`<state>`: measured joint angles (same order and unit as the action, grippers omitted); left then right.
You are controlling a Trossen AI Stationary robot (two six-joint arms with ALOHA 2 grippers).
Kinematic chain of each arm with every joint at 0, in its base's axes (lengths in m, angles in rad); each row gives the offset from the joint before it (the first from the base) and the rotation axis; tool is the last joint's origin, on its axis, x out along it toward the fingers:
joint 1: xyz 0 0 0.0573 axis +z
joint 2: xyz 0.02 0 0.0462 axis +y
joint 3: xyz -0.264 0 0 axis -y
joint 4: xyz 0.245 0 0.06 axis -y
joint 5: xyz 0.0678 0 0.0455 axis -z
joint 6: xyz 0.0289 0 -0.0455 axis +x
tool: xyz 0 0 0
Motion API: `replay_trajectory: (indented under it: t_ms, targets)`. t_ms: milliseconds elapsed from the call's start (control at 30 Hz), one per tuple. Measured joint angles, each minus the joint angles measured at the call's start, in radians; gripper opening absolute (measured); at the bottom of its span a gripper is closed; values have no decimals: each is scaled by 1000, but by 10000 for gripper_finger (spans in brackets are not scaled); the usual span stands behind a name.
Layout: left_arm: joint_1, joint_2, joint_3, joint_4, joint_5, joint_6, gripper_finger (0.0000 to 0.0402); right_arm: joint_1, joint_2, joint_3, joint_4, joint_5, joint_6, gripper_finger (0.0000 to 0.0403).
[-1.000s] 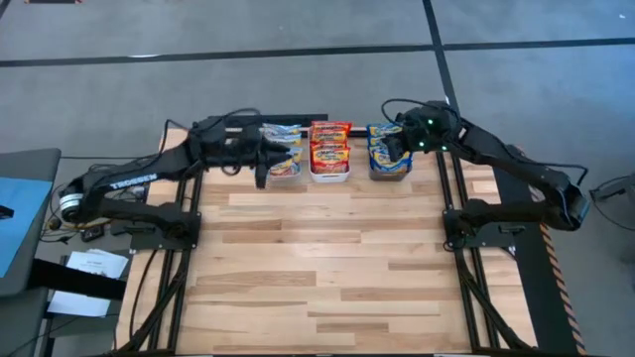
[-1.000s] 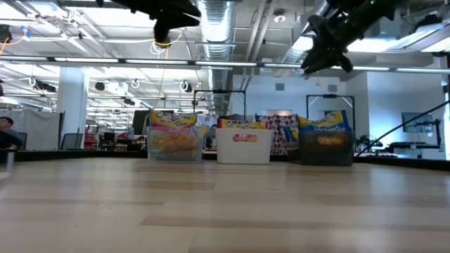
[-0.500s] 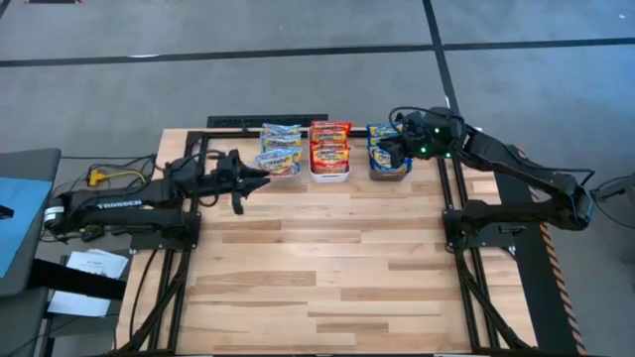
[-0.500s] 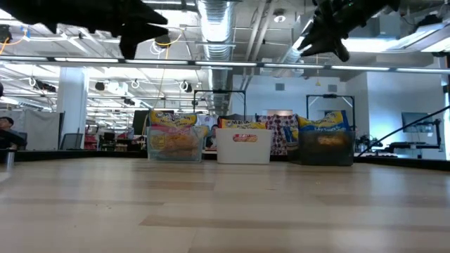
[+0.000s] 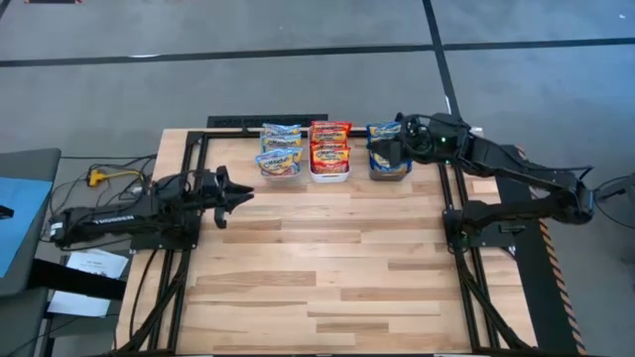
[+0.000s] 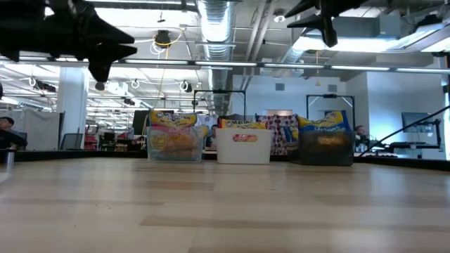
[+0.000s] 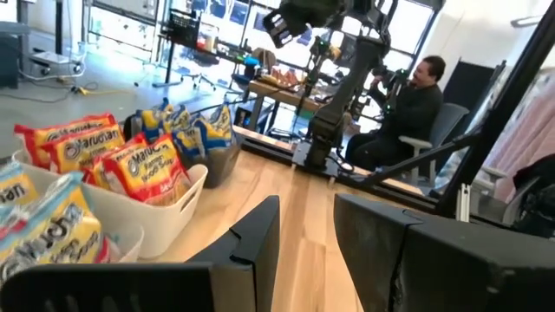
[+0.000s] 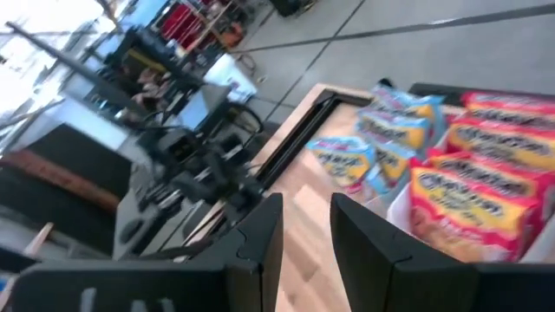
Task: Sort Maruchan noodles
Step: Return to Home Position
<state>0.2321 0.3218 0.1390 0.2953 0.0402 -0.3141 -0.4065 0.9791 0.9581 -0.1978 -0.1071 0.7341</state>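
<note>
Jaws slightly parted, empty: left jaws near table [image 5: 327,268] edge, right jaws above grey bin [image 6: 327,151]. Maruchan noodles [image 5: 329,144] fill three bins [image 6: 244,151].

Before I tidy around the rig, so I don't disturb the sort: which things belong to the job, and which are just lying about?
Job: Maruchan packets, clear bin, white bin, dark bin, left gripper, right gripper.
Lying about: papers and blue panel beside the table, seated person beyond it.
</note>
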Motion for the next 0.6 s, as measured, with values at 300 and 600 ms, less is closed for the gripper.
replay_trajectory:
  t_ms: [300,600]
  targets:
    - [0,-135,-114,-93,-51,63,100,123,0,0,20,0,26,123]
    - [0,-153,-128,-190,-75,86,100,165,-73,0,16,0,-127,123]
